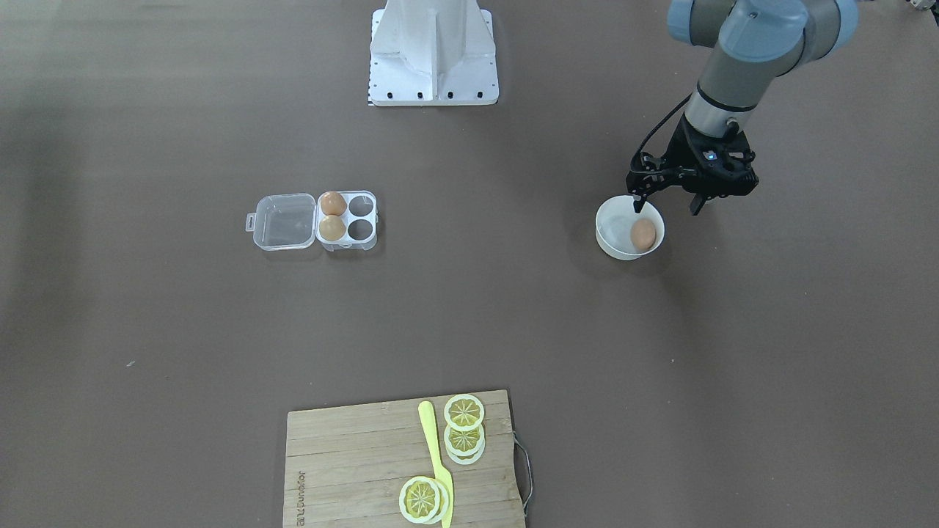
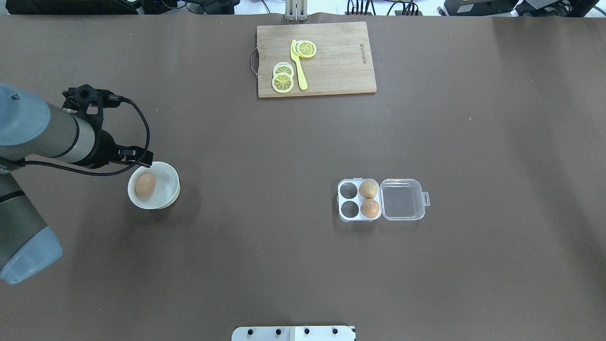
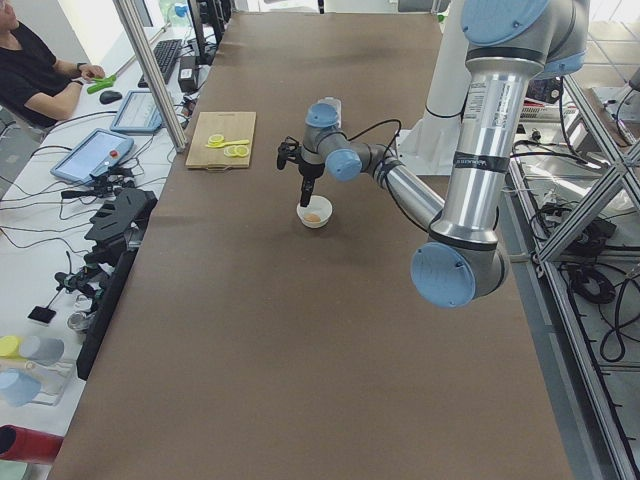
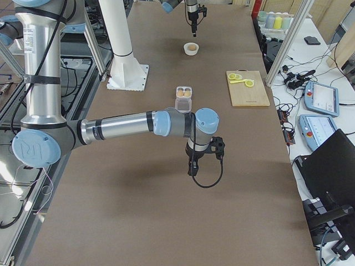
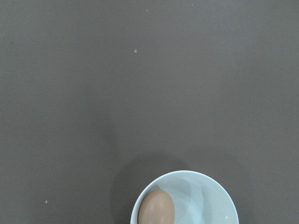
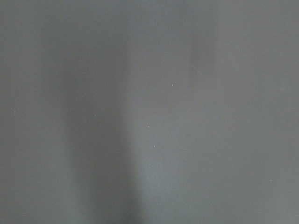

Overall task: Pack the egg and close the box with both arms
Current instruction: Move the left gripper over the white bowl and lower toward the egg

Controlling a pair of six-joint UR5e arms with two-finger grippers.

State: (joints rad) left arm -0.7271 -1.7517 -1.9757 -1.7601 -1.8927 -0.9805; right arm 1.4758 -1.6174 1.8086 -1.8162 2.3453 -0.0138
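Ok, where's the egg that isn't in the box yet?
The egg lies in the white bowl on the overhead view's left, by the left gripper, apart from the box.

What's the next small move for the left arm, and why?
Probably centre the left hand over the egg in the white bowl, then lower. The hand is open and empty, above the bowl's rim and off the egg. The box lies open with two empty cups.
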